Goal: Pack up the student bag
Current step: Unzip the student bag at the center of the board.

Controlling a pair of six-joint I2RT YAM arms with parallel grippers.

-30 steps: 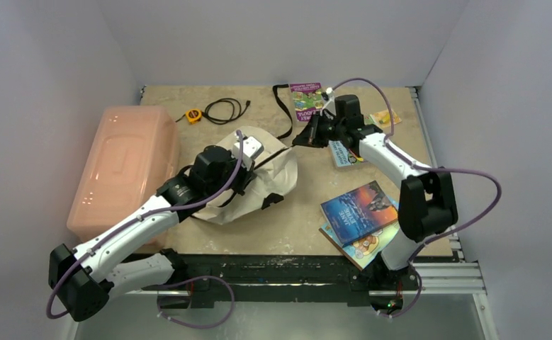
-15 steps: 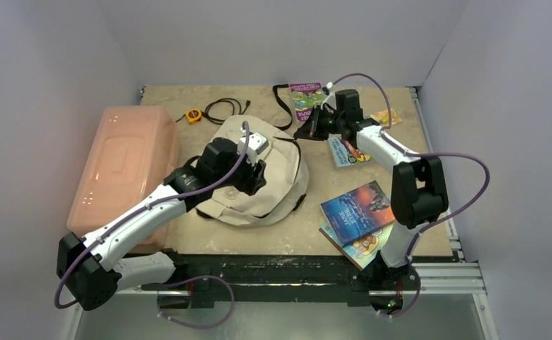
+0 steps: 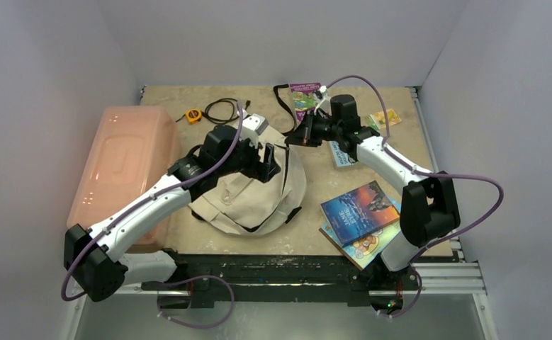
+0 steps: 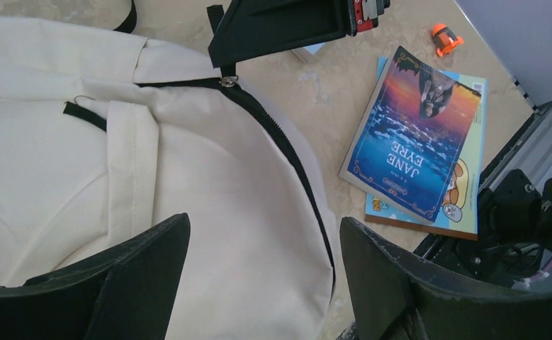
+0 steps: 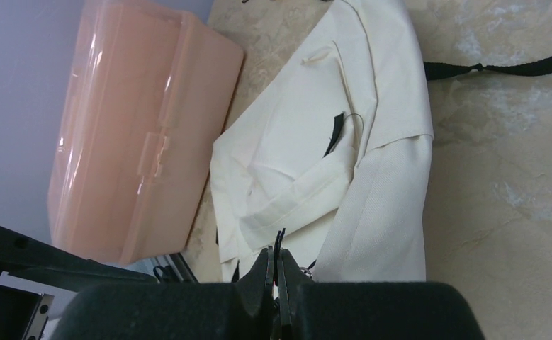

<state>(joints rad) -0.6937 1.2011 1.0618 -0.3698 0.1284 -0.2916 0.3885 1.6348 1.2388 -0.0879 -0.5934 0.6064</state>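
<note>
The student bag (image 3: 251, 195) is a cream canvas backpack with black zip trim, lying flat in the middle of the table. My left gripper (image 3: 269, 161) hovers open just above it, and in the left wrist view only bag cloth (image 4: 209, 184) lies below the spread fingers (image 4: 264, 230). My right gripper (image 3: 297, 137) sits at the bag's back right edge, shut on the thin black zip pull (image 5: 280, 241). The metal slider (image 4: 227, 80) shows right under it. The bag (image 5: 308, 163) fills the middle of the right wrist view.
A rigid pink bin (image 3: 124, 170) stands left of the bag. A Jane Eyre book (image 3: 361, 203) lies on a children's book (image 3: 365, 244) at front right. A purple booklet (image 3: 306, 99), another book (image 3: 344, 152), a black strap (image 3: 281, 113), a cable (image 3: 227, 108) and an orange tape measure (image 3: 194, 115) lie further back.
My left gripper opened, let go of the bag and moved back and to the right. The bag dropped from folded to spread flat. My right gripper stayed shut and shifted slightly left.
</note>
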